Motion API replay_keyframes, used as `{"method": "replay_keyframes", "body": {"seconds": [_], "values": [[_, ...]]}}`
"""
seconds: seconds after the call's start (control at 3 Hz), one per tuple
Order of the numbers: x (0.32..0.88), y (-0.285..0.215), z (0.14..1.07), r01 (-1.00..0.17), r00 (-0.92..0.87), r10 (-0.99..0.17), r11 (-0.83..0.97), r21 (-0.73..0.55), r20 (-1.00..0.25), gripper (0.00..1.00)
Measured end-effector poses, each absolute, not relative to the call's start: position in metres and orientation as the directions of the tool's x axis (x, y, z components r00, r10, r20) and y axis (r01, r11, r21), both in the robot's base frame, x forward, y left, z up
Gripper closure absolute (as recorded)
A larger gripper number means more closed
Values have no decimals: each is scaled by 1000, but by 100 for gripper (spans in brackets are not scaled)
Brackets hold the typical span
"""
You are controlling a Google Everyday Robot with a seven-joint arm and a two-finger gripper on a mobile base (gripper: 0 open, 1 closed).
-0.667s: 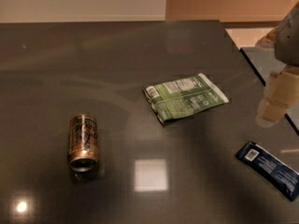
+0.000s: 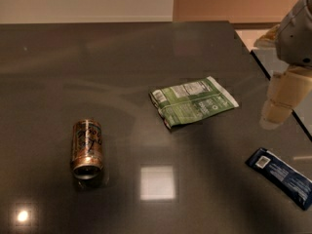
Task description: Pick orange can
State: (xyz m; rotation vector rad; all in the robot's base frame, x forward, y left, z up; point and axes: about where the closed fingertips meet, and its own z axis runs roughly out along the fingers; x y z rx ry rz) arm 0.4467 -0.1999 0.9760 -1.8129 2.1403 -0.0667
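Can [image 2: 87,149] lower left — end effector [image 2: 275,115] right

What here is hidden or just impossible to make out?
In the camera view:
- The gripper hangs at the right edge; its arm is cut off by the frame.
- The blue wrapper: right end runs off the frame.
- The can, on its side: lettering too small to read; far end hidden by its body.
- The green packet: print too small to read.

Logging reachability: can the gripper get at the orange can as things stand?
Probably yes. The gripper hangs over the table's right side; the orange can lies on its side at the left, nothing touching it. Only the flat green packet lies between, low enough to pass over.
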Motion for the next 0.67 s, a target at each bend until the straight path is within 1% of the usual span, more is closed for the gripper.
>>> {"method": "replay_keyframes", "body": {"seconds": [0.33,0.67], "values": [[459,-165,972,-966,29,-968,37,-255,-251,0],[464,-151,970,-966,95,-960,-25,-259,-262,0]]}}
